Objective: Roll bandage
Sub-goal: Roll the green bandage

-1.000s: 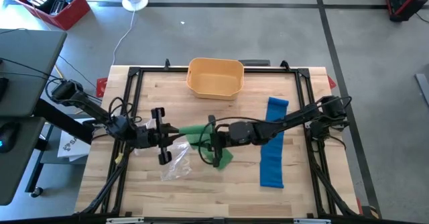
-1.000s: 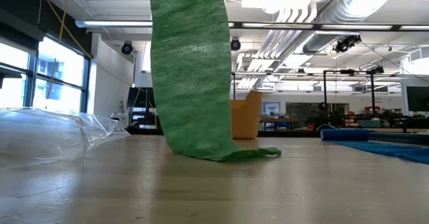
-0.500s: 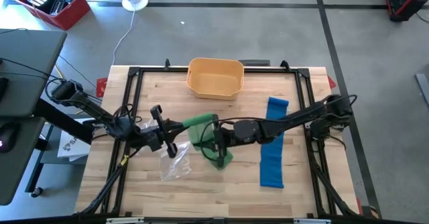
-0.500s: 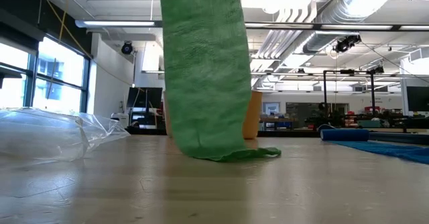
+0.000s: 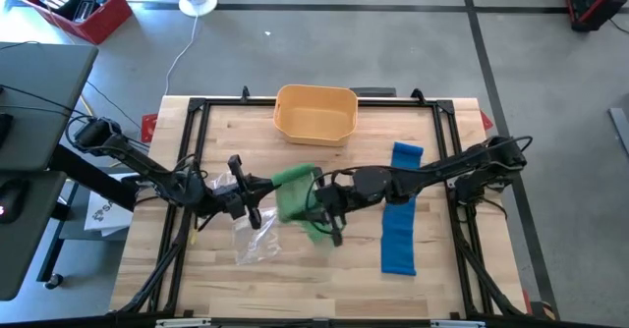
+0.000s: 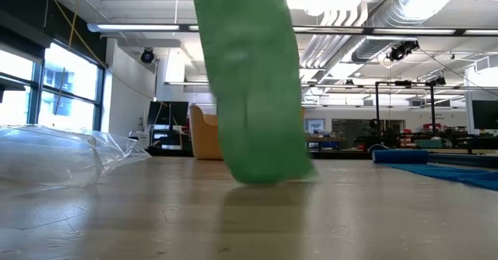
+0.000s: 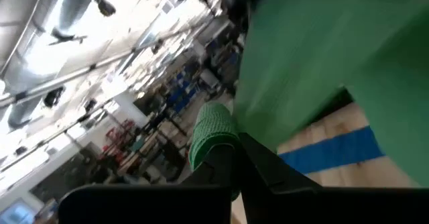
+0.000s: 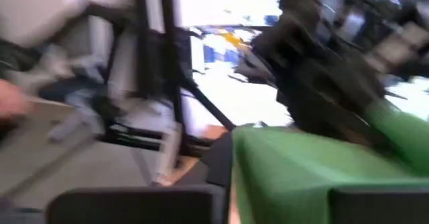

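Note:
A green bandage [image 5: 295, 192] spans between my two grippers above the table's middle. In the low view it hangs as a broad strip [image 6: 253, 81] whose lower end is at the tabletop. My left gripper [image 5: 248, 187] is shut on its rolled end [image 7: 211, 133]. My right gripper [image 5: 322, 208] is opening at the strip's other part [image 8: 301, 177]. A blue bandage [image 5: 401, 210] lies flat at the right, one end rolled. My left gripper pinches the bandage's rolled end [image 7: 209, 143] between its two fingers [image 7: 234, 167], coming level from the table's left. The roll is clear of the table. My right gripper is at the broad strip's edge [image 8: 244, 150], coming from the table's right; its own body hides the place of contact.
A clear plastic bag [image 5: 257, 238] lies near the left gripper, toward the near edge. A yellow basket [image 5: 314, 112] stands at the far middle. A black frame [image 5: 197, 107] runs along the table's edges.
My left gripper has turned about its own axis and shifted slightly toward the far edge; the green mass at its fingers has widened. The bandage's tail, which lay flat on the table, has been drawn up under the hanging strip. My right gripper has shifted slightly toward the table's right.

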{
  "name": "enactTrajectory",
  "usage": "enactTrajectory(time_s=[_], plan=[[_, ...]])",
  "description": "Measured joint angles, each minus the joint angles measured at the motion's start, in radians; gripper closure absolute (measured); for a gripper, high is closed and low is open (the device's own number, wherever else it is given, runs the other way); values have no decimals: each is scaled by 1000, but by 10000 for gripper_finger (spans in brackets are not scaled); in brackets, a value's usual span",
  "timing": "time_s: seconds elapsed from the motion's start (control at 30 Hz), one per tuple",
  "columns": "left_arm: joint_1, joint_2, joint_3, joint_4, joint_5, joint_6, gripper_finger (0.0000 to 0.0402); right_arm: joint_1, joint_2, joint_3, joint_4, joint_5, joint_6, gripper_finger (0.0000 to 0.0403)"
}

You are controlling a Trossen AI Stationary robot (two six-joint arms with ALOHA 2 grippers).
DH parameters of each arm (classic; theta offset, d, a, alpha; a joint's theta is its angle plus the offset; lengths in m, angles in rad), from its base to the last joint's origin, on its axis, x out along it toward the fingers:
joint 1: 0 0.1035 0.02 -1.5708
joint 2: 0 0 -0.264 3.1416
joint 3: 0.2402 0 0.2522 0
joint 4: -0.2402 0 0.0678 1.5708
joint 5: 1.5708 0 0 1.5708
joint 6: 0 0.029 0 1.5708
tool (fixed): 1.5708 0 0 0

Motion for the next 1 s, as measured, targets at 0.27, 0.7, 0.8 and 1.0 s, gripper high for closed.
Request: enactTrajectory(time_s=[0.27,0.7,0.8,1.0], plan=[[-1,2,-2,-21,-6,-37,401,-39,0,0,23,-71,4,223],[-2,3,-2,-113,2,-153,401,-81,-28,0,116,-47,-44,387],[-2,3,-2,-141,4,-170,401,-81,-64,0,110,-41,-55,395],[-2,3,-1,-160,-43,-187,401,-57,-175,0,58,-39,-81,402]])
